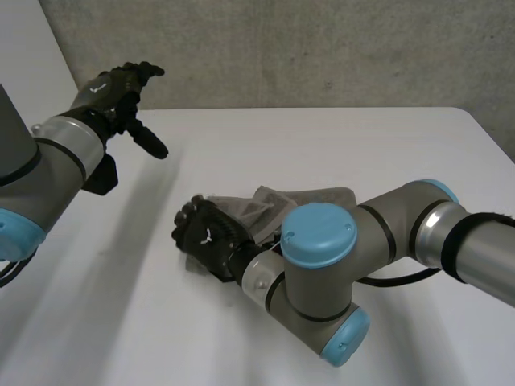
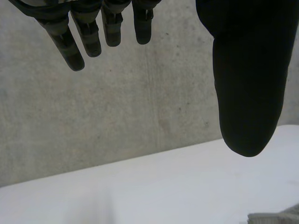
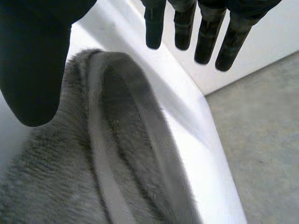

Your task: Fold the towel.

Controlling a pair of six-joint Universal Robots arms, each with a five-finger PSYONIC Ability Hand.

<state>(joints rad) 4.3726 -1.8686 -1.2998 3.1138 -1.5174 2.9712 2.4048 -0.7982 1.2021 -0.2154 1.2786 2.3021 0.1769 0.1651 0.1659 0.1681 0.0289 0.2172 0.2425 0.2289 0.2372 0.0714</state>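
The grey towel point(image 1: 269, 207) lies bunched and rumpled around the middle of the white table point(image 1: 322, 137), well in from every edge. It is not spread flat; folds stand up along its length, and a darker fold sits at its left end.

The right arm point(image 1: 402, 225) comes in from the table's right edge and doubles back across the near side. The right hand point(image 1: 203, 233) sits at the towel's left end, back upward. In its wrist view the towel point(image 3: 117, 154) lies under the palm, with a raised ridge and a paler hem band running out between the thumb point(image 3: 32, 60) and the fingers point(image 3: 203, 37). The fingers are straight and set well apart from the thumb, with bare table point(image 3: 187, 121) beyond them. Nothing is pinched, so the hand is spread open over the cloth without holding it.

The left arm point(image 1: 56, 153) is up by the far left corner of the table, and the left hand point(image 1: 113, 88) is raised in the air in front of the concrete wall point(image 1: 282, 48), well apart from the towel. Its wrist view shows the fingers point(image 2: 93, 37) hanging straight and relaxed and the thumb point(image 2: 247, 84) held wide of them, with nothing between them. Past them are the wall point(image 2: 140, 102) and the table point(image 2: 163, 186), and a small scrap of the towel point(image 2: 275, 218) shows beyond the thumb.
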